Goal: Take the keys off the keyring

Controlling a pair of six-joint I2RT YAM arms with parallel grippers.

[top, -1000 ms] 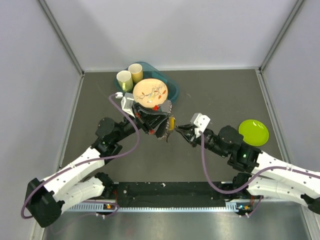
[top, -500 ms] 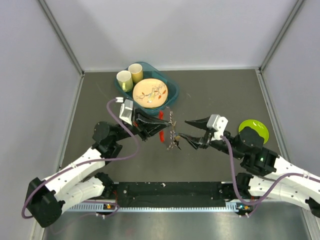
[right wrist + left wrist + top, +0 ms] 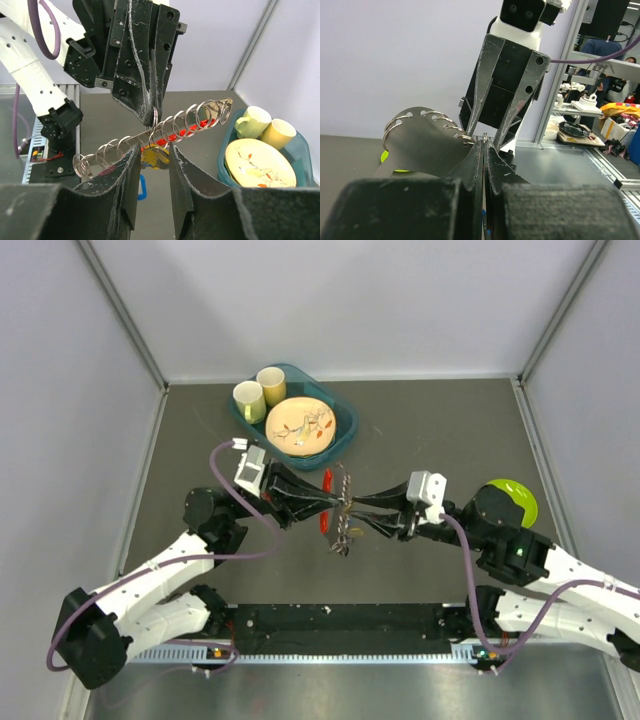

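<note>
Left fingers (image 3: pixel 496 167) pinched shut on the thin metal keyring (image 3: pixel 155 116), right at their tips. Right fingers (image 3: pixel 125 180) part open, gripping nothing, tips just below the keyring and facing the left tips. Long grey metal strip lined with wire rings (image 3: pixel 165 131) crosses at the keyring, long axis crosswise to both finger pairs, tilted. Red crescent clip (image 3: pixel 326 480) lies alongside it. Yellow-headed key (image 3: pixel 156 158) and blue-headed key (image 3: pixel 143 186) show in the gap between the right fingers.
</note>
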